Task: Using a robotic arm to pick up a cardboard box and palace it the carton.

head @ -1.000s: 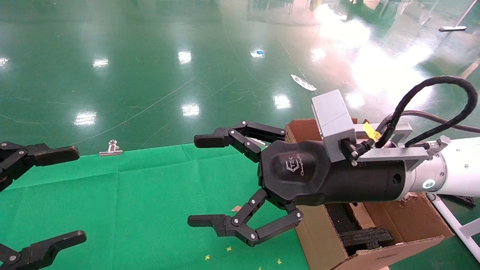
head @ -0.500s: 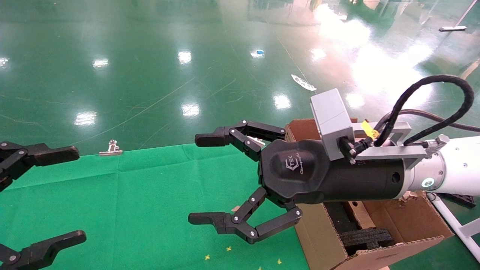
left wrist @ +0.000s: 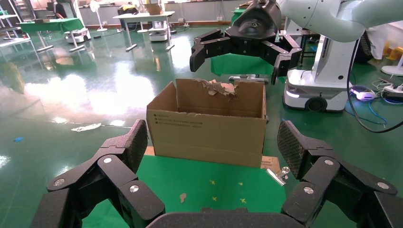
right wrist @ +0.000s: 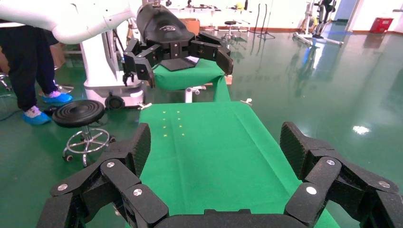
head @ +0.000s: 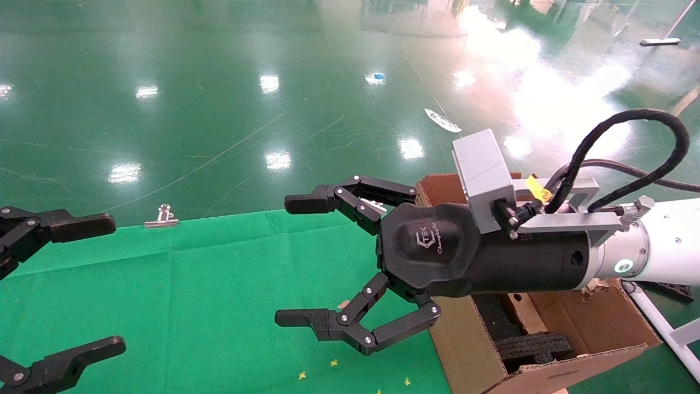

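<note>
My right gripper (head: 283, 261), on the white-cased arm (head: 664, 249), is open and empty. It hovers over the green cloth, just left of the carton (head: 465, 350). The left wrist view shows it (left wrist: 237, 61) above the carton (left wrist: 206, 133). Black foam blocks (head: 533, 346) lie inside the carton, with a tan strip (head: 524, 313) beside them. I cannot tell whether that strip is the small cardboard box, and no such box shows elsewhere. My left gripper (head: 116, 283) is open and empty at the table's left end. It also shows in the right wrist view (right wrist: 185, 66).
The green cloth (head: 219, 295) covers the table, with small yellow marks (head: 333, 363) near the front. A metal binder clip (head: 161, 219) sits at the far edge, and another (left wrist: 278, 175) lies by the carton. A stool (right wrist: 78, 114) and a person (right wrist: 28, 71) stand beyond the left end.
Almost nothing. The right gripper has shifted very slightly and stays open. The left gripper has not moved.
</note>
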Robot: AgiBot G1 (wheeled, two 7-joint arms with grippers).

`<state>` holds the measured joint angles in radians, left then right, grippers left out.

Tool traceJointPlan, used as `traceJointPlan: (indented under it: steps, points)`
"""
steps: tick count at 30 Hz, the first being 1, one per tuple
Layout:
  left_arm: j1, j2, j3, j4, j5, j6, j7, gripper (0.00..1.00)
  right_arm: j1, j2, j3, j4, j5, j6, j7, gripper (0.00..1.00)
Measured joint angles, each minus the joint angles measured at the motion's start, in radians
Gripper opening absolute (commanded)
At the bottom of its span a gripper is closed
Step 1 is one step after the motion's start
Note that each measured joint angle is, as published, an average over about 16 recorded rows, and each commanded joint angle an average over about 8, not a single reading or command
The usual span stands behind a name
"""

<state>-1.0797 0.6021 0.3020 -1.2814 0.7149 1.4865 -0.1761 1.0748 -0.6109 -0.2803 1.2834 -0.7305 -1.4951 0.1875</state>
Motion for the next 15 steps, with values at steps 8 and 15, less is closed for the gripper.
traceJointPlan:
  steps: [8, 15]
  points:
    - [0.0, 0.0, 0.0, 0.0, 0.0, 0.0, 0.0, 1.0, 0.0, 0.0, -0.001, -0.001, 0.0, 0.0, 0.0, 1.0]
    - [0.0, 0.0, 0.0, 0.0, 0.0, 0.0, 0.0, 1.0, 0.001, 0.0, -0.001, -0.001, 0.0, 0.0, 0.0, 1.0]
